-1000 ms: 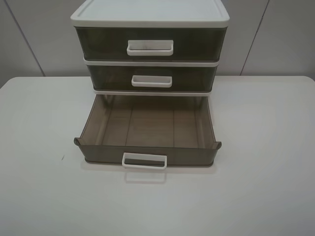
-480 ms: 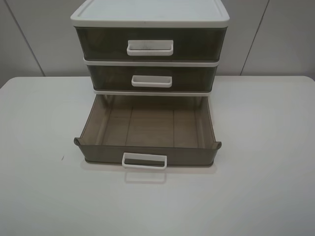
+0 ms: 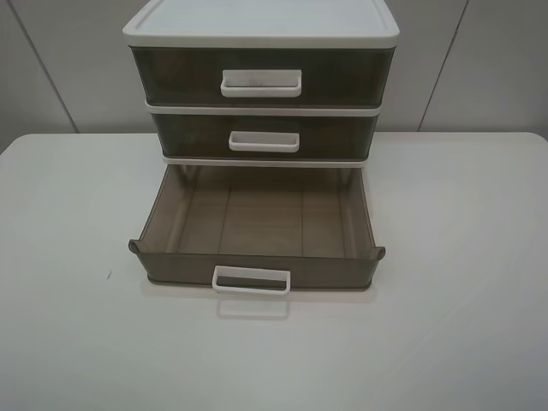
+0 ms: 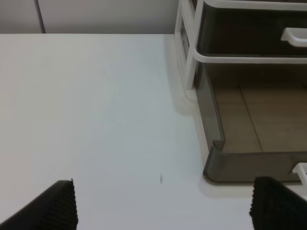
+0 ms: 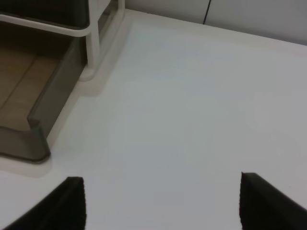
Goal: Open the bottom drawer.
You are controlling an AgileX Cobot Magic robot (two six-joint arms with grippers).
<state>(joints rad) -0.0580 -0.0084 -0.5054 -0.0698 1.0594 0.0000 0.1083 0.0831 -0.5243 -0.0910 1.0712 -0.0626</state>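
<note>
Sitting pulled far out from the white-framed unit point(image 3: 261, 34), the bottom drawer point(image 3: 257, 267) is on the table point(image 3: 77, 257), with left gripper point(image 4: 163, 206) and right gripper point(image 5: 160, 203) both spread, empty, flanking its front corners.

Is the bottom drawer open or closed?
Open. The bottom drawer sticks far out in front of the two drawers above it, and you can look straight down at its bare floor.

Even, bright, diffuse overhead light; soft faint shadows; slightly blurry wrist views.
</note>
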